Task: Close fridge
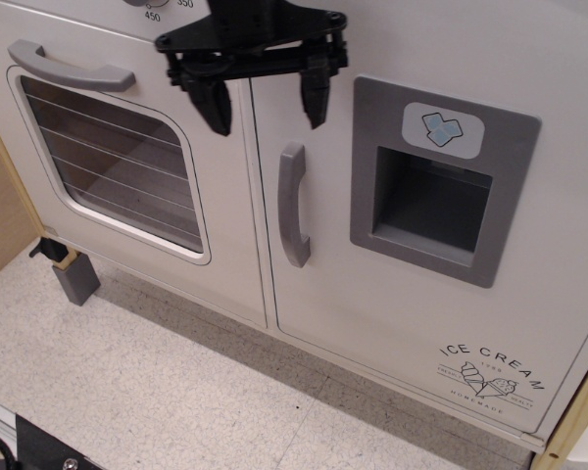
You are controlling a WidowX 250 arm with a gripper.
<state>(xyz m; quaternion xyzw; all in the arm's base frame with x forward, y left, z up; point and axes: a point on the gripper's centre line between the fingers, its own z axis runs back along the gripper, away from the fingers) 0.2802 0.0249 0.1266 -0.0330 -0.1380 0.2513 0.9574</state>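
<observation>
observation.image, fridge (412,294) door shut flush, handle (292,204) vertical

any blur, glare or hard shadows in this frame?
The one view, observation.image: lighting is soft and even, with no glare on the fridge door. The gripper looks slightly soft-edged, while the ICE CREAM print stays sharp. The ice-dispenser recess is shaded.
</observation>
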